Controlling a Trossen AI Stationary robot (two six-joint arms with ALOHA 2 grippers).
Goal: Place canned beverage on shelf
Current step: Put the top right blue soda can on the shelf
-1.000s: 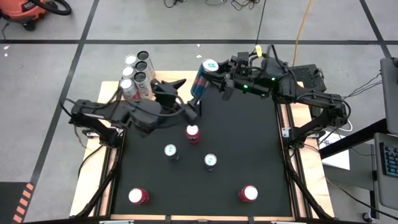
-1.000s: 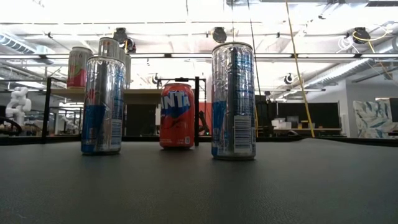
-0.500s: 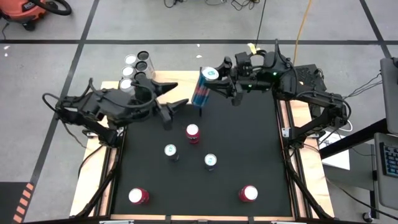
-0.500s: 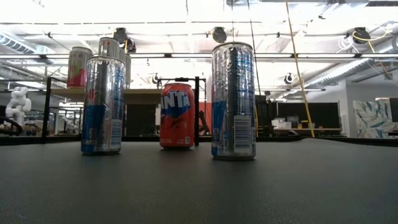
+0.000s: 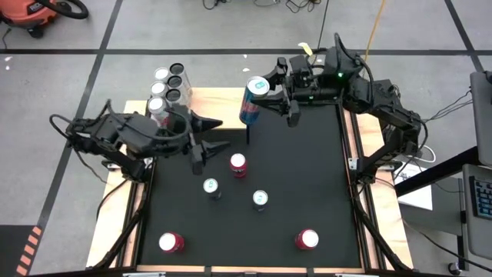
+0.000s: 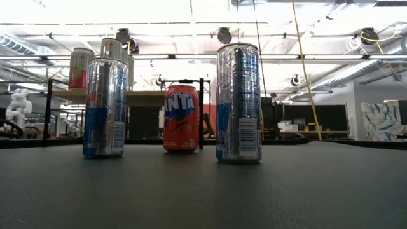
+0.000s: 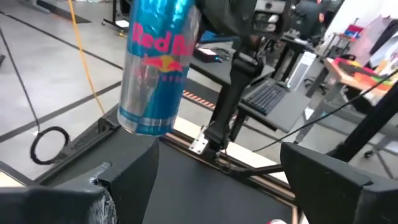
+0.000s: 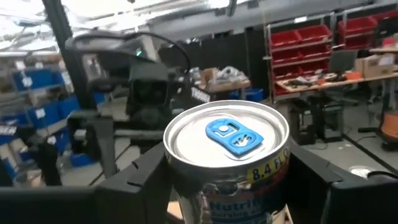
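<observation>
- My right gripper [image 5: 270, 91] is closed around a blue and silver can [image 5: 252, 100], holding it tilted in the air above the pale wood shelf [image 5: 219, 100] at the table's far edge.
- Six cans [image 5: 167, 91] stand clustered on the shelf's left end.
- My left gripper [image 5: 207, 138] hangs spread wide and empty, just left of a red-topped can [image 5: 238, 165] on the black mat [image 5: 307, 185].

Blue can [image 5: 251, 99] in right gripper [image 5: 270, 98]
</observation>
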